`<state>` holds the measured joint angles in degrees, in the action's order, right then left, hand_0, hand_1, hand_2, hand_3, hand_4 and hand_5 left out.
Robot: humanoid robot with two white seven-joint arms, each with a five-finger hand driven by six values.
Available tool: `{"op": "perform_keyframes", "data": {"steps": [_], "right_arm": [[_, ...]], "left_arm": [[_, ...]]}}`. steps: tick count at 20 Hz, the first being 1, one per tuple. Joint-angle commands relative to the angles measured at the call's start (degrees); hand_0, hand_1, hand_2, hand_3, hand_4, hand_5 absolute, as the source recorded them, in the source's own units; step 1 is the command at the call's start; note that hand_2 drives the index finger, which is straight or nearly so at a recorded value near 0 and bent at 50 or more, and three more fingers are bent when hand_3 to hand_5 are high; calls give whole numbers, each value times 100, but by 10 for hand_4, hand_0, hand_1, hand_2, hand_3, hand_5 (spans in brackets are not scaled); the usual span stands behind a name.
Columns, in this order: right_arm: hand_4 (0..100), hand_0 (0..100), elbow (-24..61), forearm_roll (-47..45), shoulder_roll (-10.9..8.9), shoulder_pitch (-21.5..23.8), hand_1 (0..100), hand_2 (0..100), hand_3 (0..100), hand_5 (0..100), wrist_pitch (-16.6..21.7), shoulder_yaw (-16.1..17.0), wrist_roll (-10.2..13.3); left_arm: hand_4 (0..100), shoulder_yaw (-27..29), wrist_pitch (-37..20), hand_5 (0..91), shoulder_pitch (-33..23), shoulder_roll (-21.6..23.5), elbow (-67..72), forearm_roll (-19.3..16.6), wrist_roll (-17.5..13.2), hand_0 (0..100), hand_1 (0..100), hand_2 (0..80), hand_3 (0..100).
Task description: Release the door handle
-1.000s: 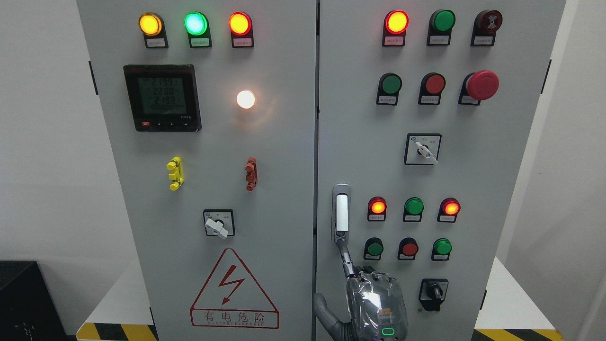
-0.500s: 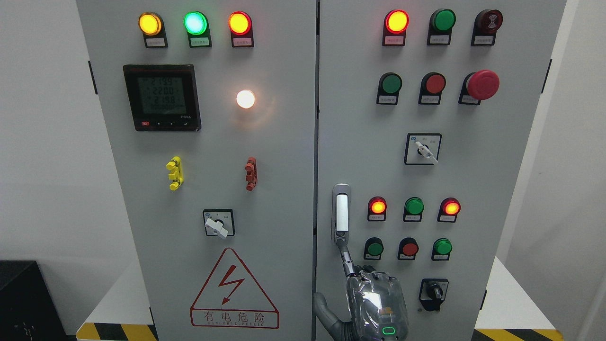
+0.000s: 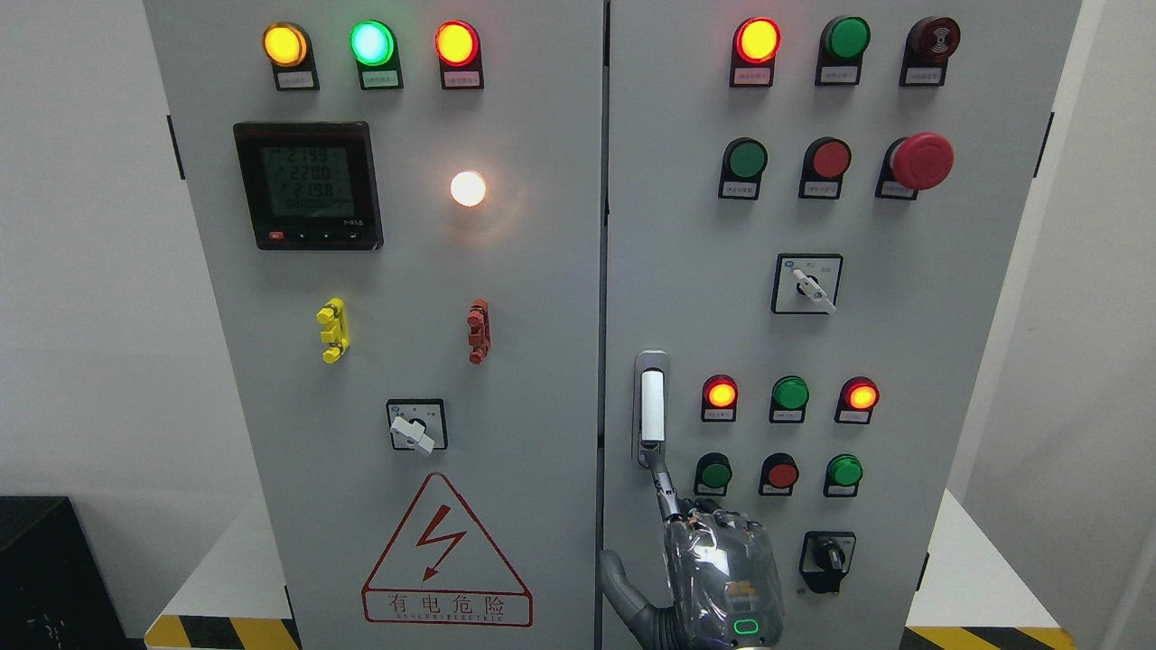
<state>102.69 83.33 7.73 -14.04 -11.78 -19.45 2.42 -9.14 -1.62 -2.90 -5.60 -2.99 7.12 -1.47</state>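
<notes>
A grey electrical cabinet (image 3: 542, 271) with two doors filled the head view. On the left door, a row of yellow, green and red lamps (image 3: 371, 43) glowed along the top, above a black digital meter (image 3: 308, 186) and a lit white lamp (image 3: 468, 188). Lower down sat a yellow clip (image 3: 331, 330), a red clip (image 3: 478, 331), a small rotary switch (image 3: 416, 425) and a red triangular shock-warning sign (image 3: 444, 552).

On the right door, the upright silver door handle (image 3: 651, 408) stood near the door's left edge, at mid-height. Just below it, the robot's right hand (image 3: 713, 564) rose from the bottom edge, one finger (image 3: 664, 489) stretched up with its tip touching the handle's lower end, the thumb spread out to the left. The hand grasped nothing. To the right were more buttons and lamps, including a large red mushroom button (image 3: 921, 161) and a black selector knob (image 3: 826, 560).
</notes>
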Motion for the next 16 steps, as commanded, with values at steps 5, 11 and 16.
{"op": "perform_keyframes", "data": {"steps": [5,11,16], "right_arm": [[733,326,269,-36,0,191,239,0,740,781,9,11,22],[713,353,357,-53,0,270,250,180,711,771,18,81,66],[697,320,533,-361,0,341,276,251,689,748,9,134,66]], "left_arm": [[4,0,3,0,0,-3,0,0,-2,0,0,44,108],[4,0,-5,0,0,-3,0,0,-2,0,0,45,105],[4,0,-5,0,0,6,0,0,-2,0,0,45,107]]}}
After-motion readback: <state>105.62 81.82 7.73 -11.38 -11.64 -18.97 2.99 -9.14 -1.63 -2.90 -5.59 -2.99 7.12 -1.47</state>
